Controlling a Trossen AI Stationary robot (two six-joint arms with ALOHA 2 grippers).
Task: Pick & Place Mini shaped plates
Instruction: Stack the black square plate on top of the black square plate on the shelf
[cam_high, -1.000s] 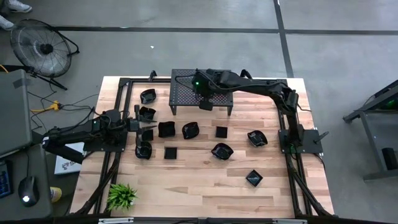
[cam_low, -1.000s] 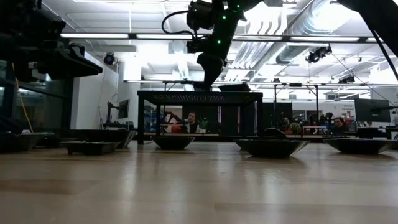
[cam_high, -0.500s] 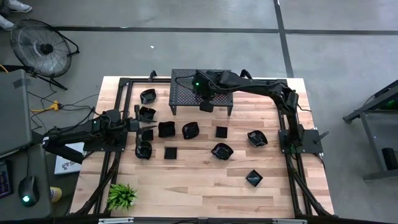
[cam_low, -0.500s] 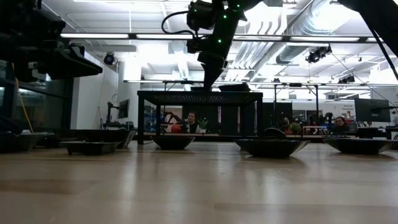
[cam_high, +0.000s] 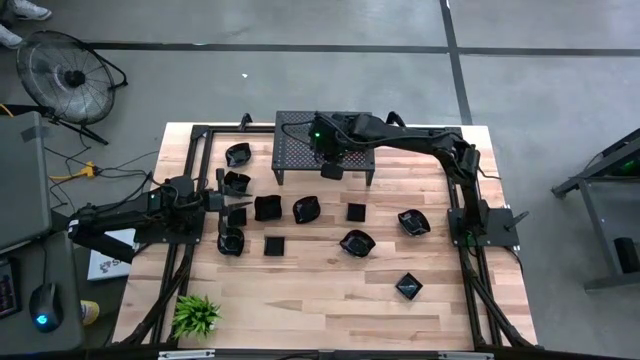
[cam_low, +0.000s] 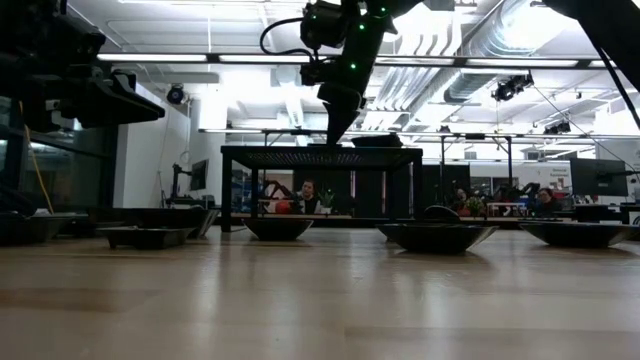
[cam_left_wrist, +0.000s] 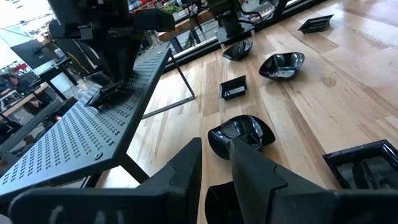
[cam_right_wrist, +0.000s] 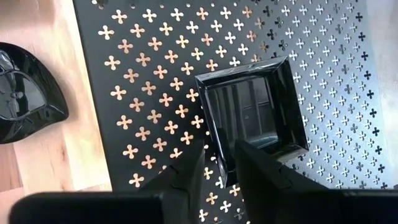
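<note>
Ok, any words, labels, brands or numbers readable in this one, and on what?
None can be read.
The white item under the left arm, at the table's edge in the high view, has dark marks, too small to read.
The square plate and the perforated stand bear no lettering.

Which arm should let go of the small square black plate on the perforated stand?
Right. The right gripper straddles the rim of the small square glossy black plate on the black perforated metal stand. The left gripper sits at the table's left side, among other plates.
</note>
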